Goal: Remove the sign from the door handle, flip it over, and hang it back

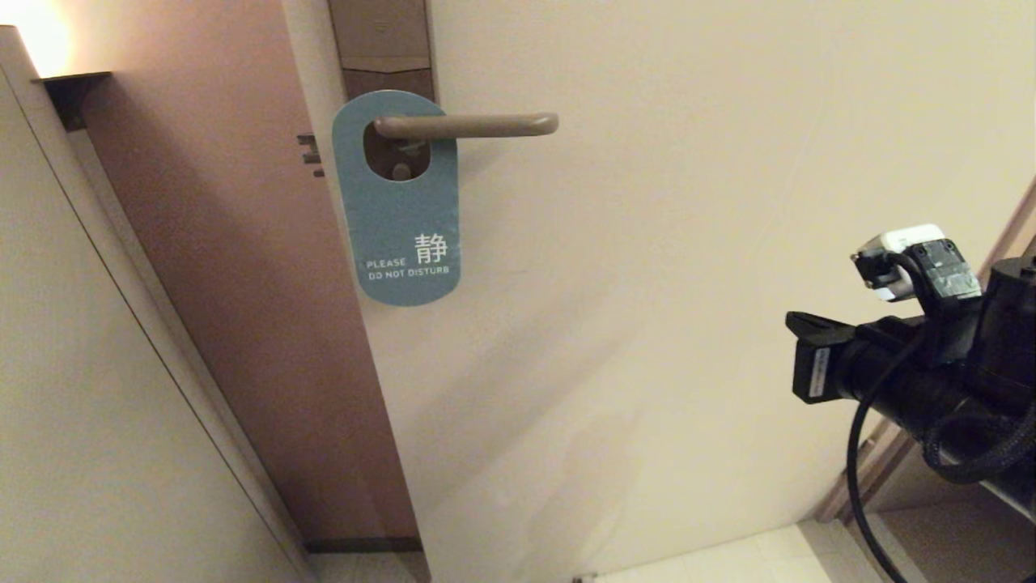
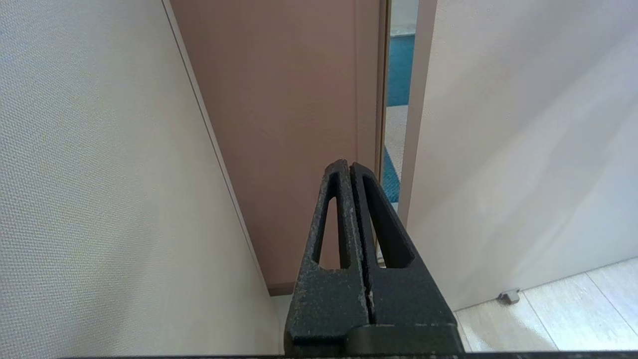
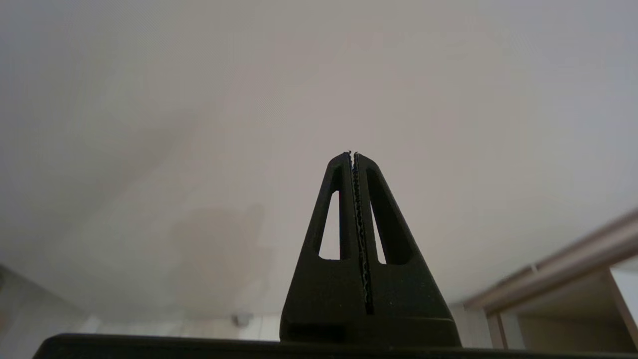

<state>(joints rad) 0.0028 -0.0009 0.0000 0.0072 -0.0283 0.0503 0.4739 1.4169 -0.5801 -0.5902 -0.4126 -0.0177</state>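
The sign (image 1: 401,235) hangs by its oval hole on the door handle (image 1: 477,125), teal side out, reading "PLEASE DO NOT DISTURB". The handle is a beige-bronze lever sticking out to the right from a tall brownish lock plate (image 1: 380,40). My right gripper (image 1: 809,356) is at mid-height at the right, about level with the bottom of the sign; its wrist view shows it (image 3: 352,155) shut and empty, facing bare door. My left gripper (image 2: 349,167) is shut and empty, facing the door's edge near the floor; it is out of the head view.
The pale door (image 1: 688,243) stands ajar, with a brown edge (image 1: 243,283) and small dark latch bolts (image 1: 309,154). A wall (image 1: 81,405) lies at the left with a lamp (image 1: 48,40) above. A door stop (image 2: 508,296) sits on the tiled floor (image 1: 728,559).
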